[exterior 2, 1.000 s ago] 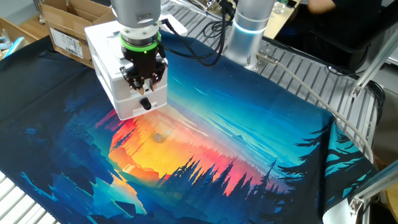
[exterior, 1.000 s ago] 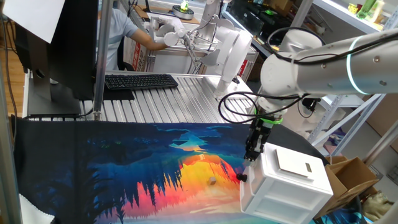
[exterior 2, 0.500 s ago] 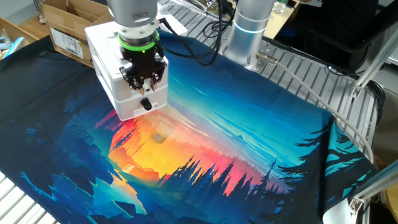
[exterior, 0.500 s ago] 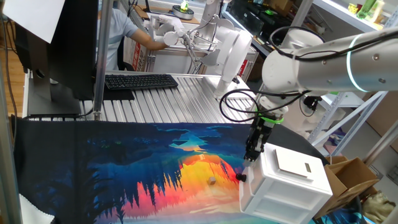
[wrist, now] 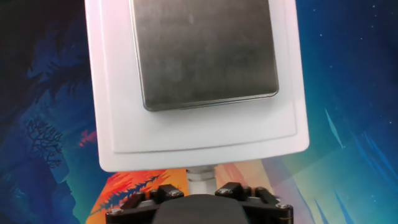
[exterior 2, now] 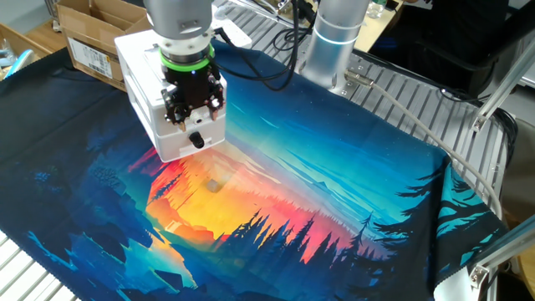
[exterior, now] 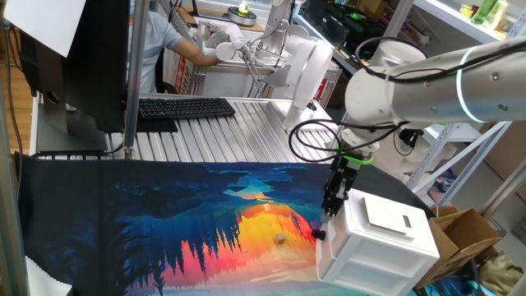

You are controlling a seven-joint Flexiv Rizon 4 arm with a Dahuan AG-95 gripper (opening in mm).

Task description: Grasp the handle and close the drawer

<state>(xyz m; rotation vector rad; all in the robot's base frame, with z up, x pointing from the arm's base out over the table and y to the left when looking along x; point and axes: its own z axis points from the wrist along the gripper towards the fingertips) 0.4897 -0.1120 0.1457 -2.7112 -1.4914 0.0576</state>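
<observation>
The small white cabinet (exterior 2: pixel 136 71) stands on the printed cloth; it also shows in both fixed views (exterior: pixel 386 251) and from above in the hand view (wrist: pixel 193 137). Its top drawer (exterior 2: pixel 170 128) sits pushed in flush with the front, and no red-orange inside shows. The handle (wrist: pixel 200 177), a small white knob, sticks out from the front edge between my fingers. My gripper (wrist: pixel 200 186) hangs at the cabinet's front top edge (exterior 2: pixel 194 115), (exterior: pixel 330 210), its fingers open on either side of the knob. The fingertips are visible in one fixed view.
A grey metal plate (wrist: pixel 205 50) lies on the cabinet top. A dark knob (exterior 2: pixel 197 140) sticks out lower on the front. A small pale block (exterior 2: pixel 214 185) lies on the cloth before the cabinet. Cardboard boxes (exterior 2: pixel 84 42) stand behind it. A keyboard (exterior: pixel 185 107) is at the back.
My fingers have opened wider; my hand has hardly moved at the cabinet's front. The drawer stays flush.
</observation>
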